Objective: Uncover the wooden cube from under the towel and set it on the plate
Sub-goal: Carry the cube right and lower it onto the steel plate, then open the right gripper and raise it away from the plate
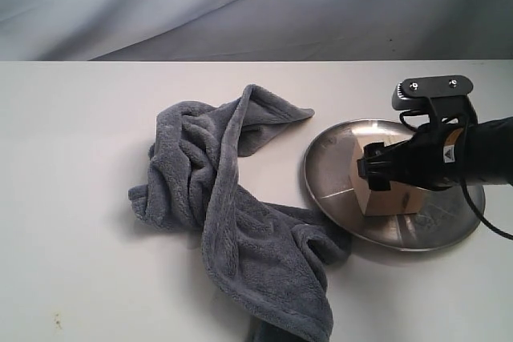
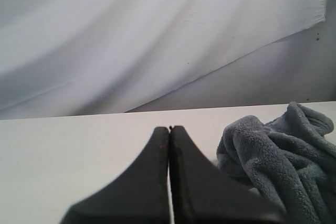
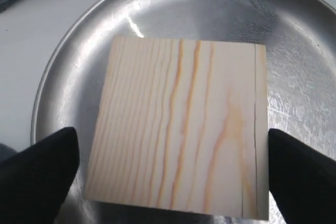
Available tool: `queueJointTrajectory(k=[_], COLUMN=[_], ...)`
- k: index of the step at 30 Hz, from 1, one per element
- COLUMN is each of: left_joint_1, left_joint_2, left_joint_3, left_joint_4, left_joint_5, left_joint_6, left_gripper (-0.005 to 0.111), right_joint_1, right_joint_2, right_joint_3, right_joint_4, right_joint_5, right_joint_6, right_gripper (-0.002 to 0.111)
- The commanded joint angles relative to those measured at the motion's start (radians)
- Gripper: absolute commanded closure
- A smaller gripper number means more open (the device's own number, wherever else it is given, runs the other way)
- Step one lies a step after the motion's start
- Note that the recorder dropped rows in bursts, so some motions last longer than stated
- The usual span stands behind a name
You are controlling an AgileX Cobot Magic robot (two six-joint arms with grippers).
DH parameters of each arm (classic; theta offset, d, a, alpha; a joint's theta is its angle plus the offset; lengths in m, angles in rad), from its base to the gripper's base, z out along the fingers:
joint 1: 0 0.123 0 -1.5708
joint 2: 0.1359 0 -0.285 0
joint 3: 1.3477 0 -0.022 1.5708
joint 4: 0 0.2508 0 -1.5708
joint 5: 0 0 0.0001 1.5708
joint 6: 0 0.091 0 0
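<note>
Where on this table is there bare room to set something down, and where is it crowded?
Free: table left of the towel; the strip behind towel and plate. Crowded: towel reaches the plate's rim; cube and right gripper occupy the plate.

count | wooden cube (image 3: 178,129): 1 | steel plate (image 1: 329,167): 1 | blue-grey towel (image 1: 224,222): 1 | table (image 1: 80,118): 1

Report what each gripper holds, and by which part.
Nothing is held. The left gripper is shut empty; the right gripper straddles the cube on the plate, open, with a gap at one side.
</note>
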Motion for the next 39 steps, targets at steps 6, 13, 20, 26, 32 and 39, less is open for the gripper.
queueJointTrajectory(k=[6, 13, 20, 26, 32, 39], left_joint_1=[0.002, 0.002, 0.002, 0.002, 0.002, 0.002], left_joint_2=[-0.004, -0.004, -0.004, -0.004, -0.004, -0.004], left_joint_3=[0.004, 0.004, 0.004, 0.004, 0.004, 0.004], left_joint_4=[-0.002, -0.002, -0.002, -0.002, -0.002, -0.002], left_joint_5=[-0.011, -0.011, -0.011, -0.011, -0.011, -0.011], left_joint_6=[-0.002, -0.002, -0.002, -0.002, -0.002, -0.002], left_gripper=[0.107, 0.107, 0.107, 0.107, 0.107, 0.107], right_joint_1=[-0.007, -0.007, -0.007, -0.007, -0.007, -0.054], right_joint_2=[-0.039, -0.182, -0.357, -0.476, -0.628, -0.786], right_joint_3=[0.002, 0.026, 0.132, 0.154, 0.19, 0.283], right_joint_4=[0.02, 0.133, 0.364, 0.364, 0.364, 0.387], right_joint_5=[-0.112, -0.237, -0.421, -0.441, -0.457, -0.479], right_joint_6=[-0.041, -0.287, -0.67, -0.705, -0.788, -0.898], right_gripper=[0.018, 0.018, 0.018, 0.022, 0.055, 0.106])
